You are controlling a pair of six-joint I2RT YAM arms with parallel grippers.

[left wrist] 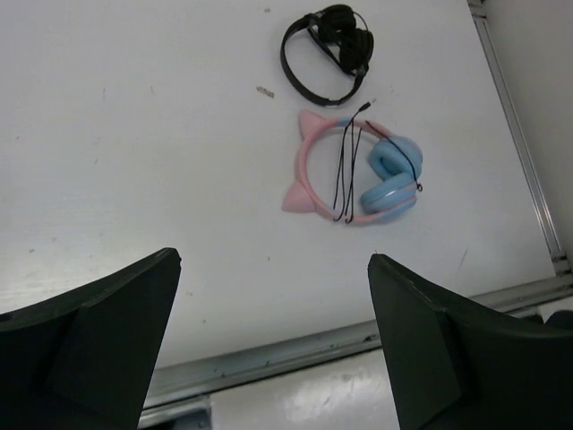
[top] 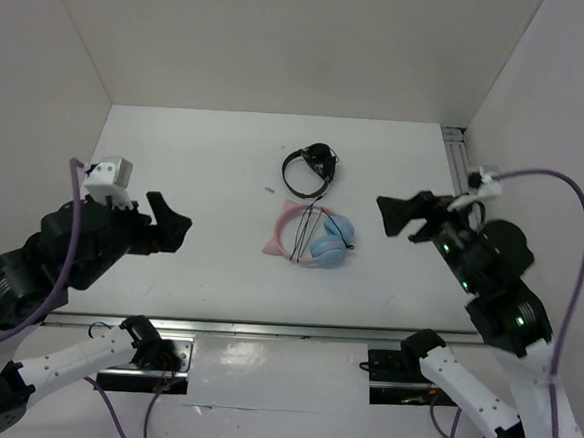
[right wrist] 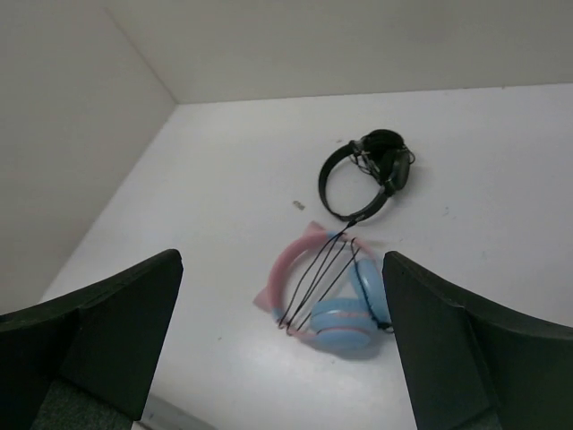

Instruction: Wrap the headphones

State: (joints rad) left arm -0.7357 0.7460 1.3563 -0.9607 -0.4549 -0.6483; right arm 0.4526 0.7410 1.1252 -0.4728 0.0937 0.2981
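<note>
jaws wide on left gripper (top: pixel 171 222) and right gripper (top: pixel 400 219), headphones (top: pixel 327 244) between.

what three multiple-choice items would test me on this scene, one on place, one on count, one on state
1. Where do the black headphones lie relative to the pink headphones?
A. nearer the arm bases
B. farther from the arm bases
C. on top of them
2. How many headphones lie on the table?
A. one
B. two
C. three
3. How are the left tool and the right tool?
A. both open, holding nothing
B. left shut on a cable
C. right shut on a headband
Answers: B, the top view shows the black pair beyond the pink one; B, one black pair and one pink pair; A, both wrist views show fingers spread wide with nothing between.
</note>
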